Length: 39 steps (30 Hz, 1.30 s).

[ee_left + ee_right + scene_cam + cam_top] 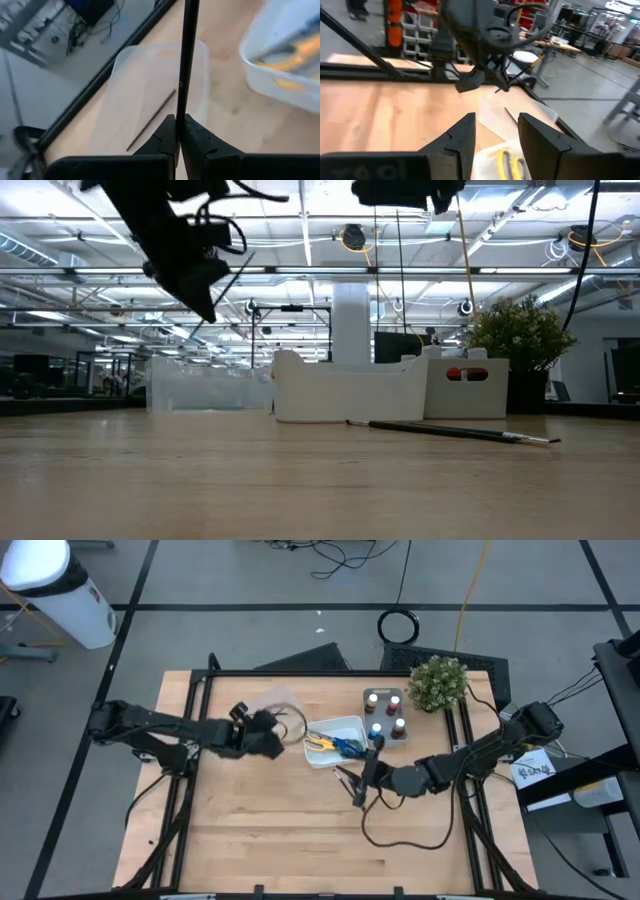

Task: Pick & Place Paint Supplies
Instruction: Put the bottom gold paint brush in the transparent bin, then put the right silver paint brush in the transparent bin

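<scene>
Wooden counter [260,830] first: scissors [335,745] already lie in the white tray [352,723], and one brush [150,120] in the clear tray [125,65]. Left gripper [179,131] pinches another brush [187,55] above it. Right gripper [495,127], jaws spread, hangs over the last two brushes.

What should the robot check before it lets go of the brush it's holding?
1. Left hand shut on held brush: ok.
2. Hand above the clear tray: ok.
3. Tray has room; one brush in tray inside: ok.
4. Right hand open and holding nothing, near the white bin: ok.
5. Brushes on table not yet picked up: not ok.
6. Height of the held brush above the tray: cannot tell.
</scene>
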Available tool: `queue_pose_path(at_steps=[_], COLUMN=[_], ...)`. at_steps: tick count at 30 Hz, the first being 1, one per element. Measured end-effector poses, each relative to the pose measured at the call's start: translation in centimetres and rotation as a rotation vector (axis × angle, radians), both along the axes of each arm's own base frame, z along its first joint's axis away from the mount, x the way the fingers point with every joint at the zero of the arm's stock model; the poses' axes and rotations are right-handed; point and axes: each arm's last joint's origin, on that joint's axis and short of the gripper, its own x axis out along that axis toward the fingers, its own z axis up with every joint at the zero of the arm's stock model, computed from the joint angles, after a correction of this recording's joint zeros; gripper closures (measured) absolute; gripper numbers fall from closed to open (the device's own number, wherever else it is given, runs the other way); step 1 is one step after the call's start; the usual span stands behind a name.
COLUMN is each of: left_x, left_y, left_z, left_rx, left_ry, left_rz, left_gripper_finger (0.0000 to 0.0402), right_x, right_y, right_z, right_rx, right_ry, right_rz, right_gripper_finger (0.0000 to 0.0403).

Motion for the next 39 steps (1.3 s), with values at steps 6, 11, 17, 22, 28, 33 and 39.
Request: queue_pose_path(at_steps=[6, 11, 17, 22, 28, 33, 39], left_x=[-0.6, -2.0, -2.3, -2.4, -1.6, 0.1, 2.8], left_y=[4.7, 7.0, 7.7, 8.0, 8.2, 7.9, 6.1], left_z=[-2.9, -4.6, -4.8, -4.8, -3.1, -0.2, 2.4], left_rx=[-0.158, -0.266, -0.314, -0.308, -0.329, -0.336, -0.178], left_ry=[0.006, 0.016, 0.002, -0.002, -0.011, -0.124, -0.283], left_rz=[0.002, 0.036, 0.063, 0.065, 0.019, -0.057, -0.304], left_gripper_finger=[0.039, 0.0382, 0.031, 0.0259, 0.0221, 0.0209, 0.021], right_x=[0.6, 1.0, 1.2, 1.3, 1.1, 0.5, -1.0], right_y=[-1.7, -2.6, -3.6, -4.1, -3.1, -1.1, -0.2], right_z=[-0.7, -0.7, -1.0, -1.1, -1.2, -1.6, -4.4], right_rx=[0.031, 0.069, 0.087, 0.114, 0.123, 0.203, 0.277], right_ry=[0.064, 0.075, 0.092, 0.099, 0.114, 0.156, 0.23], right_rz=[0.025, 0.114, 0.1, 0.074, 0.149, 0.269, 0.27], right_gripper_finger=[0.0272, 0.0271, 0.0269, 0.0261, 0.0257, 0.0257, 0.0258])
